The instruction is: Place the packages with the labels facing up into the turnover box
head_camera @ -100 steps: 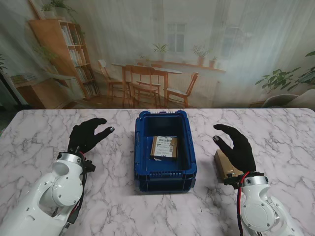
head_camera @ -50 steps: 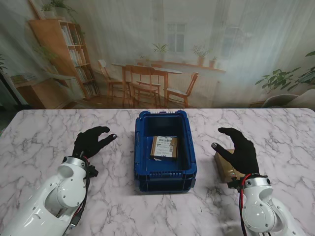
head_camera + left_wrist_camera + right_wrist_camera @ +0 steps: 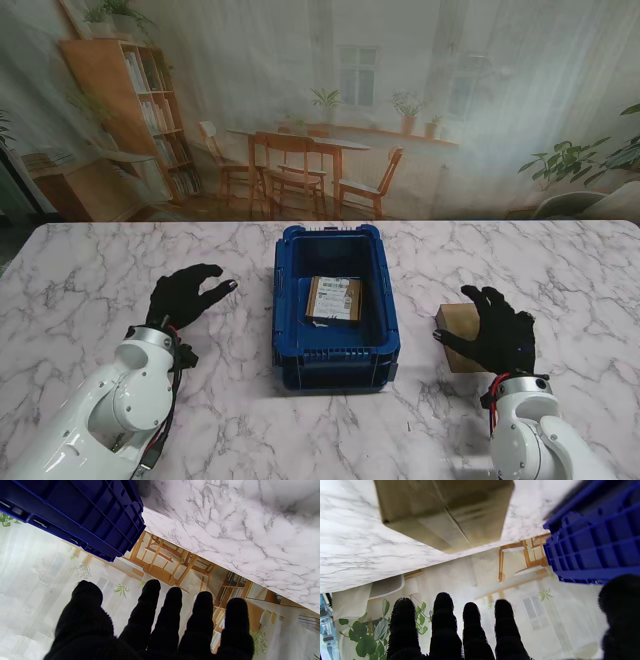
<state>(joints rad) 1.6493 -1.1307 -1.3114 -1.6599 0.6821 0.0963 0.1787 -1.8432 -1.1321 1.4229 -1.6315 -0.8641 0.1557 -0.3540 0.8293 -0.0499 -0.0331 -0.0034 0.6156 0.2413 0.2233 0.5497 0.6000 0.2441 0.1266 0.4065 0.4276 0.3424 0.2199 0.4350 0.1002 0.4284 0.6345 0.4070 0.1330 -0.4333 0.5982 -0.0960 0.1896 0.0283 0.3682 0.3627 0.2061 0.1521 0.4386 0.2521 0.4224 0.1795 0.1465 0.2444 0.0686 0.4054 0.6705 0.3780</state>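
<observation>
**Right hand over the second package, ready to grasp**

My right hand (image 3: 497, 328) hovers over the brown package (image 3: 456, 328) on the surface (image 3: 90, 270), fingers (image 3: 442, 620) spread and gripping nothing, judging by the wrist view. My left hand (image 3: 183, 295) waits open, clear of the blue box (image 3: 286, 300). I count two packages; one package (image 3: 334, 298) lies inside, label up.

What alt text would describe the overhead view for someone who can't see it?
A blue turnover box holding one labelled package sits mid-table on white marble. The black-gloved right hand spreads over a brown package; the left hand is open, holding nothing.
</observation>
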